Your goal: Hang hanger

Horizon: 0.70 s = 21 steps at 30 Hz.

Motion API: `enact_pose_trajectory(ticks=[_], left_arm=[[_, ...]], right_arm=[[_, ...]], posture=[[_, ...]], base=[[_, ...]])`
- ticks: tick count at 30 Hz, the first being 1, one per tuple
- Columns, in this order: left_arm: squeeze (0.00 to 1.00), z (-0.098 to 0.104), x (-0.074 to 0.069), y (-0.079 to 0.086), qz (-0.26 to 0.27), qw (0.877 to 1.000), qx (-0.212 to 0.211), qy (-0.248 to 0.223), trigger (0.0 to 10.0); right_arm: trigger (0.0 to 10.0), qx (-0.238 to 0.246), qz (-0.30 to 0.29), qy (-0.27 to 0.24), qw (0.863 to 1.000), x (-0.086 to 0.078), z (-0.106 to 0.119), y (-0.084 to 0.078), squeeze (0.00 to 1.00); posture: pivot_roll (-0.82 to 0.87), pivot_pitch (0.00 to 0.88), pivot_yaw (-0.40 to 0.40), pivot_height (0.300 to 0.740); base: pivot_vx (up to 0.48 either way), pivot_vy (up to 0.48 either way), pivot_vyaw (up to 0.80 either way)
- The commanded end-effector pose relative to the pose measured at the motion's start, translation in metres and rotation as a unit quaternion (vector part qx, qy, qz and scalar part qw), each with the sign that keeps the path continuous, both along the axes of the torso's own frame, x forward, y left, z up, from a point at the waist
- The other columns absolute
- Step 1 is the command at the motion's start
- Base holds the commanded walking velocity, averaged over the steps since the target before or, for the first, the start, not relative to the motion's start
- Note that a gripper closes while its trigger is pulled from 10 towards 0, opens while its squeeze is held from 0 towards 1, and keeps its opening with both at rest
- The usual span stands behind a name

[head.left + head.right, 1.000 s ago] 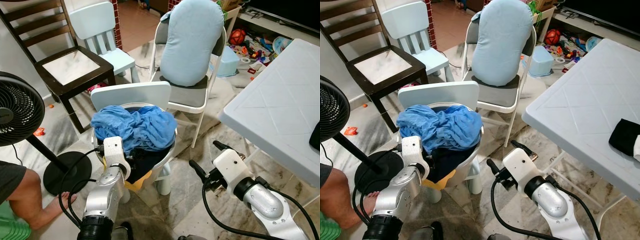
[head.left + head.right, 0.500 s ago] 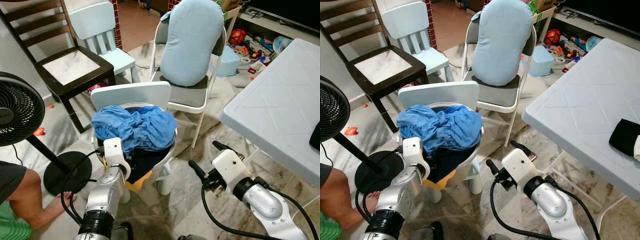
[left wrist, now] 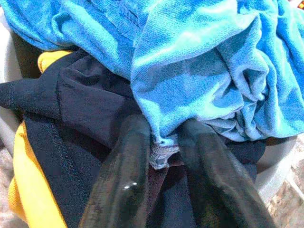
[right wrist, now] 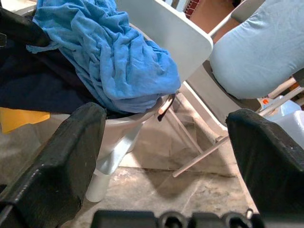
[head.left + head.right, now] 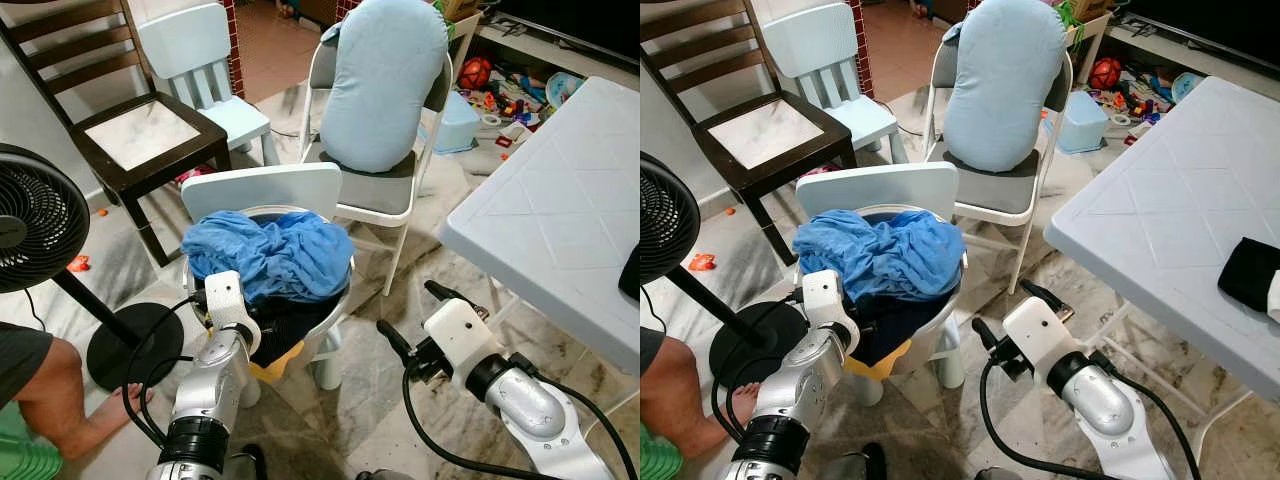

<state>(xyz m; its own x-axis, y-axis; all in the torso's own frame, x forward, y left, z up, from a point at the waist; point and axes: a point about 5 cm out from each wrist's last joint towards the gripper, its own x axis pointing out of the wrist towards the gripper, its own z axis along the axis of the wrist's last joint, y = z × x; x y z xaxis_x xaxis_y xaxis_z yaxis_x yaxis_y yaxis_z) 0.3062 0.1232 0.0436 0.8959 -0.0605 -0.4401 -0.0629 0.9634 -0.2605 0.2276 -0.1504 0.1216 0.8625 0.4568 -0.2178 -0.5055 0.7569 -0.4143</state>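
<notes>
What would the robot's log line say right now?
left claw: in clothes pile, fingers astride blue cloth edge | right claw: open, above floor | hanger: not visible

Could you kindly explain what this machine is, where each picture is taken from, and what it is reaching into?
This is a humanoid robot with two silver arms ending in black two-fingered grippers. Two pictures come from its head, looking down; the other two from cameras on its wrists. Before it stands a small white chair holding a tub full of laundry: a blue cloth on top, dark navy fabric and something yellow beneath. The left gripper is pushed into the pile, its fingers either side of a blue fold, near but not closed. The right gripper hangs open above the floor, holding nothing. I cannot make out a hanger.
</notes>
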Motion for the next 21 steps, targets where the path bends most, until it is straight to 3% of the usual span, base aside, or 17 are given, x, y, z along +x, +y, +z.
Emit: enact_pose_trajectory(ticks=[1,12,21], left_arm=[[0.00,-0.002,0.000,-0.002,-0.006,1.000,-0.002,0.005,0.0],[0.00,-0.005,0.001,-0.004,-0.010,1.000,-0.009,0.015,0.0],[0.00,0.018,0.001,0.007,-0.032,0.998,0.041,-0.045,0.0]], right_arm=[[10.0,-0.008,0.004,0.007,1.000,-0.001,-0.003,-0.002,0.00],[10.0,-0.011,0.006,0.006,1.000,0.000,-0.003,-0.002,0.00],[10.0,-0.008,0.005,0.004,1.000,0.003,-0.005,0.000,0.00]], posture=[[-0.18,0.142,-0.026,0.740],[-0.18,0.136,-0.026,0.740],[-0.15,0.128,-0.019,0.740]], base=[[0.000,0.000,0.00],[0.000,0.000,0.00],[0.000,0.000,0.00]])
